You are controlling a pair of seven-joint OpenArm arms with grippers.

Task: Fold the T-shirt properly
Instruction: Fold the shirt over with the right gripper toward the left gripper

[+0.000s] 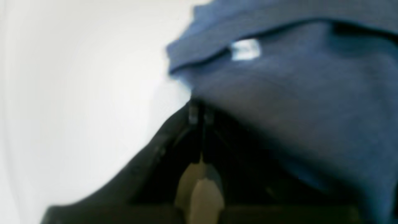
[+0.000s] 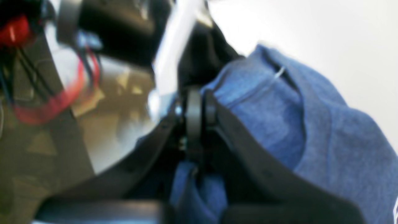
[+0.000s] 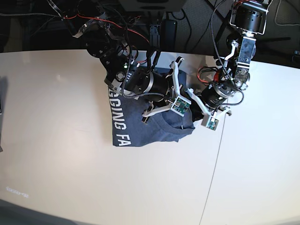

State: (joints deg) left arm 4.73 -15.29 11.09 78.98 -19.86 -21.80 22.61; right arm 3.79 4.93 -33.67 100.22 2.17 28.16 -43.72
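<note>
Pinched in the black matt plastic left gripper (image 1: pixel 199 107), the T-shirt (image 1: pixel 311 102) is soft heathered cloth beside a smooth white table (image 1: pixel 77 93).

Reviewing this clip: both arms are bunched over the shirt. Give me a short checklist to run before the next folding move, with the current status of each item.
1. Right gripper shut on the T-shirt: ok, blue fabric is pinched at the closed fingers in the right wrist view.
2. Left gripper shut on the T-shirt: ok, cloth meets the closed tips, though the picture is blurred.
3. Shirt lying flat for folding: not ok, it is bunched and partly doubled over, with the white lettering showing along one edge.
4. Clearance between the two arms: not ok, they crowd close together over the shirt.
5. Neck and sleeve positions: cannot tell, the arms hide them.
6. Table around the shirt free: ok.
</note>
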